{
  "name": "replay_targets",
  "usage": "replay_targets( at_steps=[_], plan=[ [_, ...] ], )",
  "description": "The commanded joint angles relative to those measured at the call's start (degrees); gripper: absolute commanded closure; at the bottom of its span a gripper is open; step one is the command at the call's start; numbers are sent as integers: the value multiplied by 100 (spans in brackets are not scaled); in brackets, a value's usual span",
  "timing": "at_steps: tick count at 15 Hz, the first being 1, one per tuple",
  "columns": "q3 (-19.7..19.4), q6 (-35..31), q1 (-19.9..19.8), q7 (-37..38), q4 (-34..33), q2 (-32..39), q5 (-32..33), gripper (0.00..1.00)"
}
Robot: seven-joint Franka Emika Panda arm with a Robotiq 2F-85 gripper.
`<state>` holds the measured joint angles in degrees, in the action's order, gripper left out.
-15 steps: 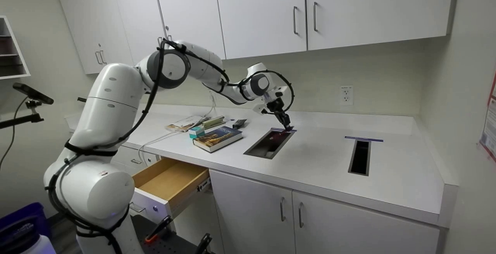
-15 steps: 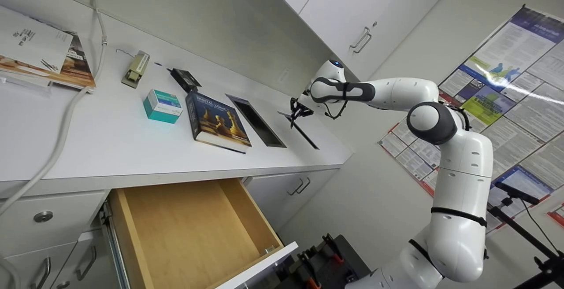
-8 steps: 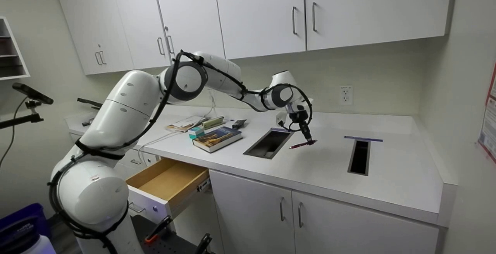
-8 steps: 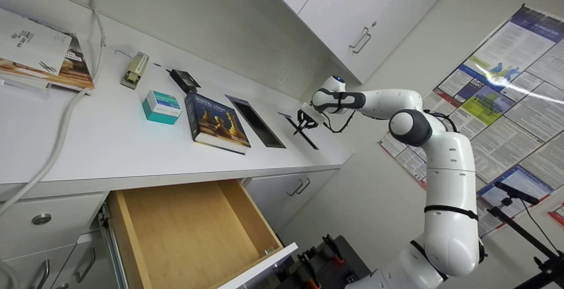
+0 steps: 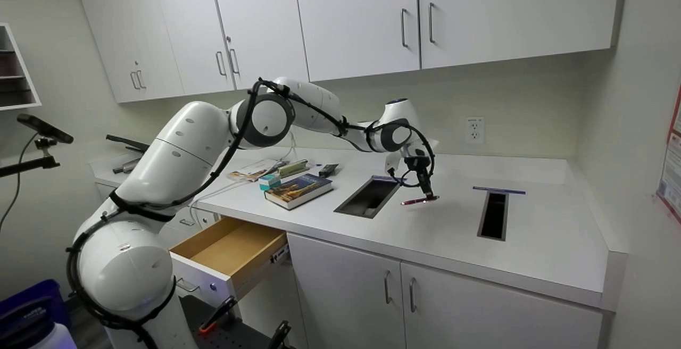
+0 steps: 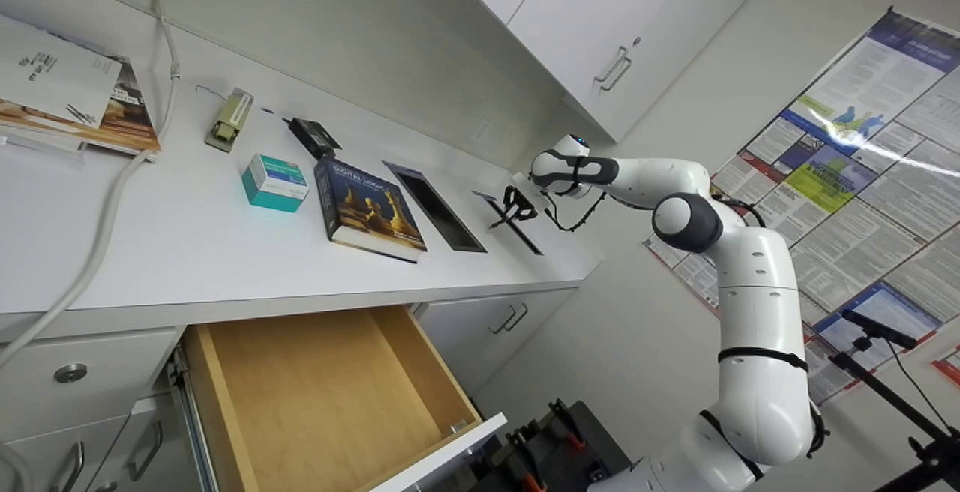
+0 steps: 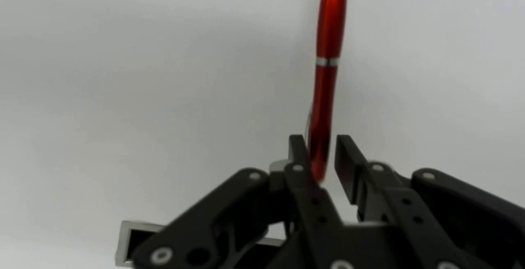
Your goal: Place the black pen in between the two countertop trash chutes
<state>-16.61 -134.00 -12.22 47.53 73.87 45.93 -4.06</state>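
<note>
White countertop (image 5: 452,248) spreads below the claw (image 7: 320,148), with pale overhead cabinets (image 5: 346,19) above it and, in an exterior view, a wall outlet (image 5: 475,131) behind it, up to the right. Near the claw on its left in that view is the wide trash chute (image 5: 368,200), blue tape (image 5: 384,178) along its back end; well to the right lies the narrow trash chute (image 5: 493,216), also taped. In an exterior view (image 6: 501,216) the claw hides part of the narrow one. Past the wide chute, farther from the claw, are a "Digital Logic" book (image 6: 371,211) with chess pieces on its cover, a small black gadget (image 6: 315,136), a teal-and-white carton (image 6: 275,181) and an olive-green object (image 6: 230,119). Printed papers (image 6: 60,72) lie farthest off. Lower than the claw and well apart from it, a wooden drawer (image 6: 330,394) stands pulled out.

Between the claw's slightly parted fingers (image 7: 348,154) is a red pen (image 7: 325,92); a thin gap shows beside one finger, while contact with the other cannot be told. Its glossy barrel is brighter orange-red away from the claw, silver-ringed midway, darker red toward the fingers. It points from the claw toward the wide chute, between both chutes and nearer that one. Whether it touches the counter is unclear.
</note>
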Motion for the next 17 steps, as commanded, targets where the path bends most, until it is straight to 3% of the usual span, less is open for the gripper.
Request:
replay_targets(
  at_steps=[1,6,7,10,13,17],
  plan=[
    [15,222,34,124,-150,-111,-35,43],
    [15,369,117,-49,14,-476,12,5],
    [70,413,102,-198,96,-605,-10,1],
    [210,566,55,-625,259,-937,-78,0],
    [484,1201,-113,-1595,302,-1250,-147,0],
    [469,1896,-78,-2377,296,-1471,-2,0]
  ],
)
